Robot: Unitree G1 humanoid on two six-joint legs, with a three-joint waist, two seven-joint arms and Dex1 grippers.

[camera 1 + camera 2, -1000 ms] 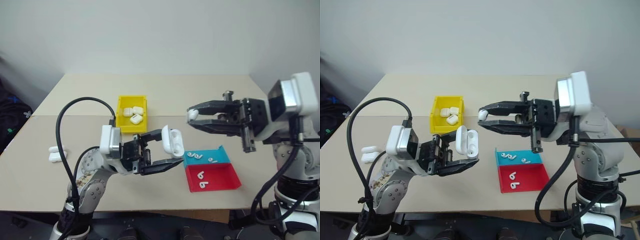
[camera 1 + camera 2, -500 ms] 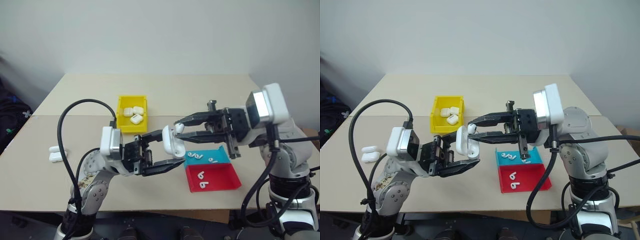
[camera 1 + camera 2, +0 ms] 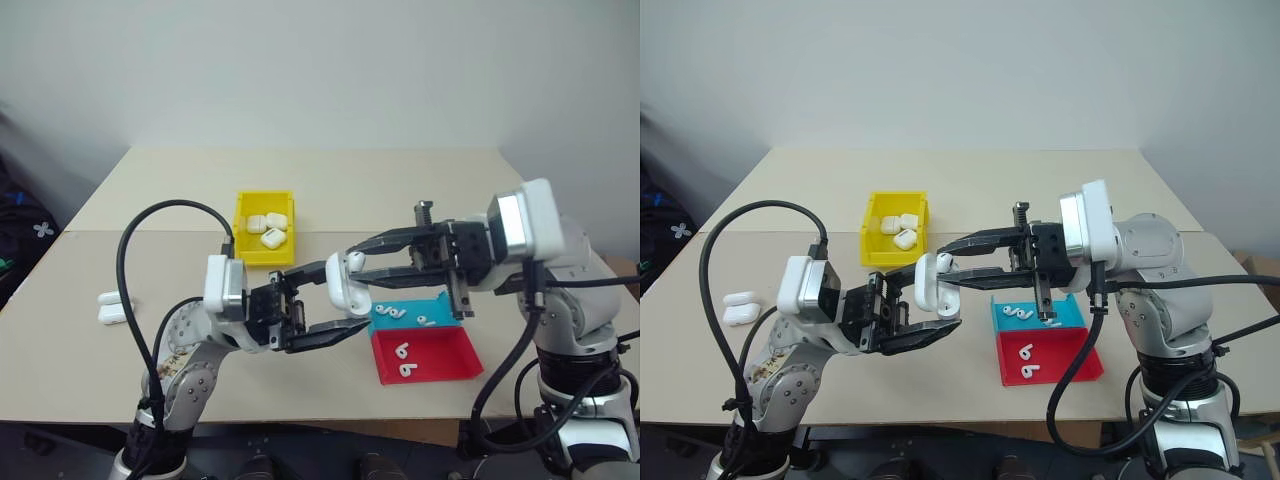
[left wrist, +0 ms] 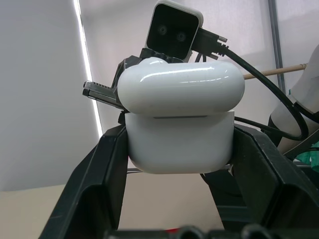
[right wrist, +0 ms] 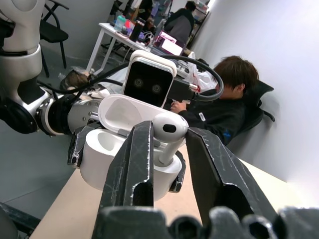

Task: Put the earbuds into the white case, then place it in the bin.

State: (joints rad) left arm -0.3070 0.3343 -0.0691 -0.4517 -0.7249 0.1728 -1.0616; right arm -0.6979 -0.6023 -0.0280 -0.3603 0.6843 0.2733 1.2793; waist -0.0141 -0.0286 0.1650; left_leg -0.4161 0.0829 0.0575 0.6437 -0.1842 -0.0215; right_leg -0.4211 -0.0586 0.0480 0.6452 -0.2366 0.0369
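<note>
The white case (image 3: 343, 282) is held up above the worktop (image 3: 400, 190), lid flipped open, clamped at its lower body between the two black fingers of the left end effector (image 3: 340, 300). The right end effector (image 3: 952, 262) meets it from the opposite side, its fingers pinching one earbud (image 5: 168, 130) by the bulb, stem aimed down into the open case. Both things look light, hard and glossy, so likely slippery; the earbud is tiny and would probably twist or pop free under an uneven squeeze, so a hold on its bulb with the stem left clear seems best. The case is best gripped on its flat sides below the hinge, leaving the lid free to close. More earbuds (image 3: 398, 313) lie in a shallow blue-and-red tray (image 3: 440, 365) just beneath the right arm. The yellow bin (image 3: 246, 208), already holding several cases, sits farther back on the worktop, with open surface around it. Two more cases (image 3: 112, 306) rest near the left edge, well apart from everything else.
</note>
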